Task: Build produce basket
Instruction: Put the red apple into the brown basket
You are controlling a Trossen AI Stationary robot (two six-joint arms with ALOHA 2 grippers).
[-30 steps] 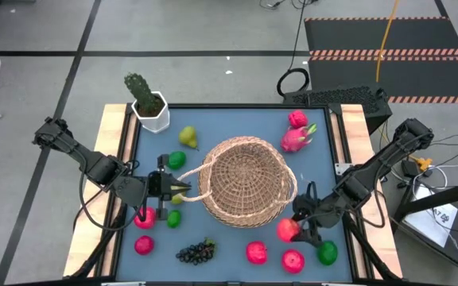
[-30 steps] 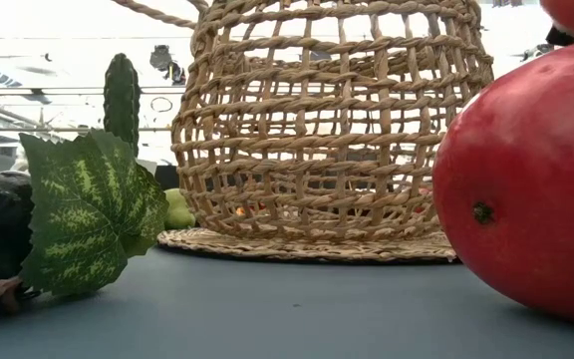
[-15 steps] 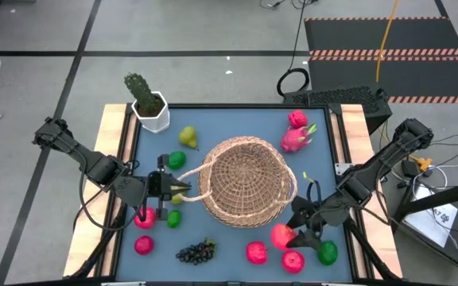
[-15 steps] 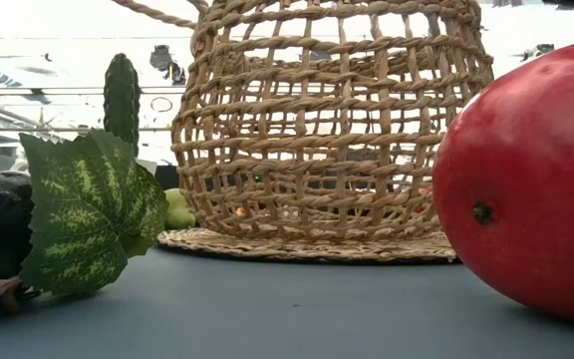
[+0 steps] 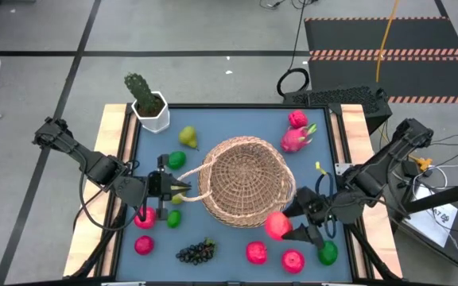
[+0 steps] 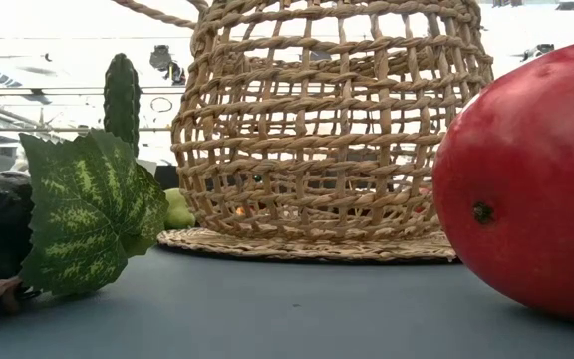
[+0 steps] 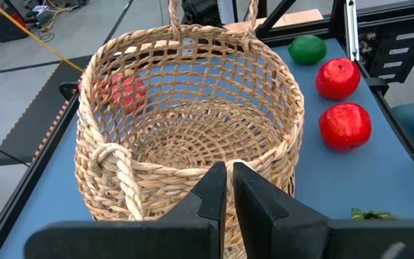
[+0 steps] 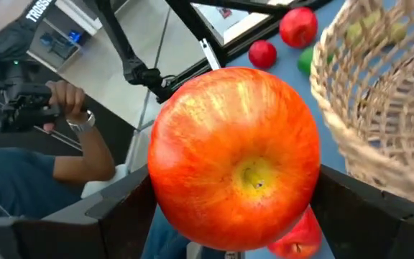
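Mid-table sits the basket (image 5: 247, 181), empty. Beside its near-right rim my right gripper (image 5: 286, 229) holds a red apple (image 5: 277, 225) between wide-set fingers. My left gripper (image 5: 183, 187) is closed on the basket's left handle. Other fruit lies scattered around.

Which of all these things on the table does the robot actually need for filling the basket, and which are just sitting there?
Needed: the basket; the apple in the right gripper; the loose fruit, such as the pear, dragon fruit, grapes.

Just there: the potted cactus.
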